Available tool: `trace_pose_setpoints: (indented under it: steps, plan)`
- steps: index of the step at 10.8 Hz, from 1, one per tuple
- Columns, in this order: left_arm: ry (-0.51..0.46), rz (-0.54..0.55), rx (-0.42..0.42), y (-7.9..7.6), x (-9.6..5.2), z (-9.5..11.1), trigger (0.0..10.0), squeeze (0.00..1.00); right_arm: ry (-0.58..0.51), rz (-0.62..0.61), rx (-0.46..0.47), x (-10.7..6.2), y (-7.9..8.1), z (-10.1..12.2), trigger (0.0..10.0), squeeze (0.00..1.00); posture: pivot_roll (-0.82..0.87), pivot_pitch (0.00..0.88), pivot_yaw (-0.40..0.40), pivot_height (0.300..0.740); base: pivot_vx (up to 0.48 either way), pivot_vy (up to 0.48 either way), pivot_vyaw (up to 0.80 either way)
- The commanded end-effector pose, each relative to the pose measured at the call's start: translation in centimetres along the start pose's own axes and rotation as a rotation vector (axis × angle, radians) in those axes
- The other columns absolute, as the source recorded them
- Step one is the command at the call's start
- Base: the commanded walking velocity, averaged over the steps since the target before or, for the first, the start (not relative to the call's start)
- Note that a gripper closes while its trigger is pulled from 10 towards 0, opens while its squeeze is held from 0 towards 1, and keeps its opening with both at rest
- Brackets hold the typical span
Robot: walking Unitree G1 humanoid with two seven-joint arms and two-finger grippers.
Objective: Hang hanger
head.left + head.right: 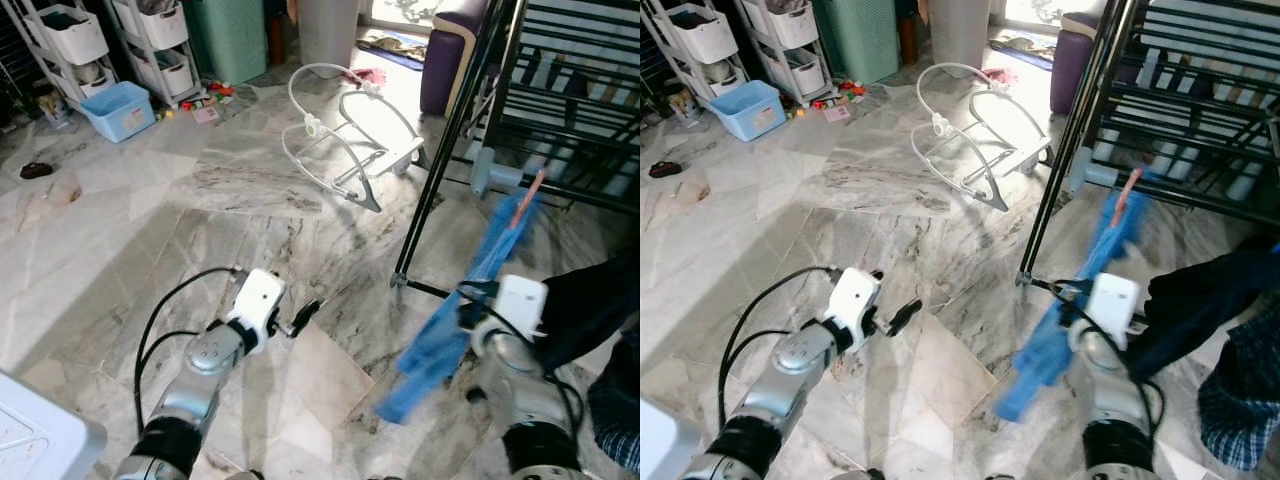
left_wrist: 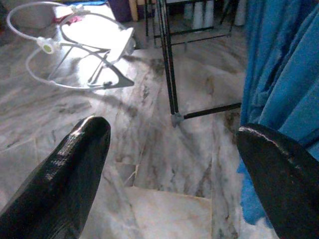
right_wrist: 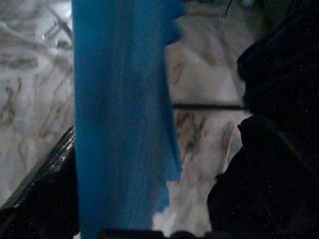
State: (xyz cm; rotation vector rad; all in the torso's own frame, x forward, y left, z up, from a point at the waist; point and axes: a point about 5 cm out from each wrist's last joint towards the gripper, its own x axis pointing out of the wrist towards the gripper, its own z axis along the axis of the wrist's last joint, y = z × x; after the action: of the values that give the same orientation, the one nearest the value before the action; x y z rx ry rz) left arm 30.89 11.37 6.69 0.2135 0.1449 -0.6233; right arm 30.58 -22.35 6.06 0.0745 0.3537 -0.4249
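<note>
Left eye view: blue garment on a hanger, orange-pink hook tip poking out at top, near the lower rails of the black drying rack but not on one. Hanging down in front of the right gripper. Right wrist view: blue cloth passing between the two black fingers; grip on cloth or hanger — cannot tell. Dark garment just right of that wrist, checked blue fabric below it.

Left gripper held out over the marble floor, well apart from the garment. Fingers spread wide, nothing between them; left wrist view confirms, with rack foot and floor in the gap.

Rack leg slanting down to the floor just left of the garment. White tubular frame lying on the floor beyond it.

Containers, far left: light blue bin on the floor, contents not readable. White drawer units behind, top tubs holding dark and grey items, too small to identify. Teal basket and grey bin at the back, contents hidden. Small toys scattered beside the blue bin. Purple seat left of the rack. White box corner at bottom left.
</note>
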Motion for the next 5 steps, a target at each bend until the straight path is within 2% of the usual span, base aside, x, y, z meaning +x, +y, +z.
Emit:
trace_pose_setpoints:
  steps: [1, 5]
  plan:
    - [0.024, -0.022, 0.01, -0.2, 0.1, -0.2, 10.0, 0.0, -0.027, -0.002, -0.021, 0.0, -0.3, 0.4, 10.0, 0.0, 0.04, 0.142, 0.02, 0.74, 0.0, 0.0, 0.0]
    - [0.031, -0.036, 0.027, -0.2, 0.5, -0.1, 10.0, 0.0, -0.096, 0.117, -0.08, 1.1, -0.3, 3.2, 10.0, 0.0, 0.04, 0.126, 0.02, 0.74, 0.0, 0.0, 0.0]
